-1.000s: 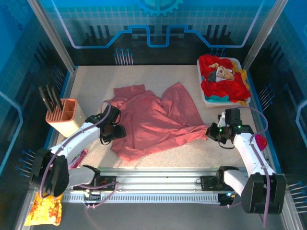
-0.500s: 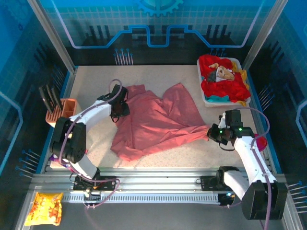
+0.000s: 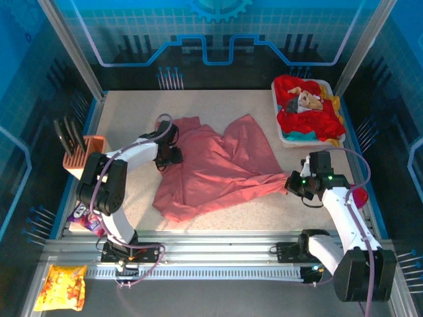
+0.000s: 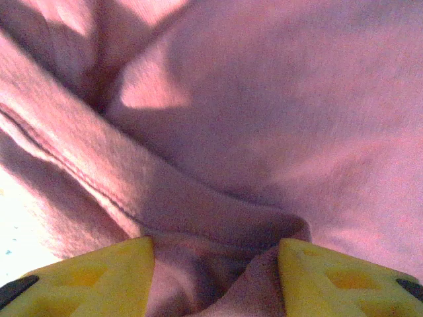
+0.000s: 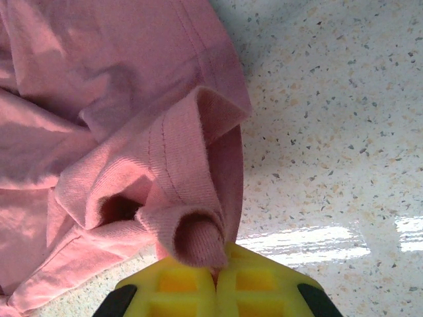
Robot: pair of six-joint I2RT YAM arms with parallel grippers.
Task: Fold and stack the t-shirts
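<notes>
Tray holds red, yellow, teal t-shirts; right fingers clamp pink t-shirt; left fingers apart on it.

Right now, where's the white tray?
Top view: the white tray sits at the far right corner of the table, beyond the right end effector gripping the pink t-shirt.

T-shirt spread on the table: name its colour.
Plain dusty rose-pink t-shirt, clearest in top external view.
</notes>
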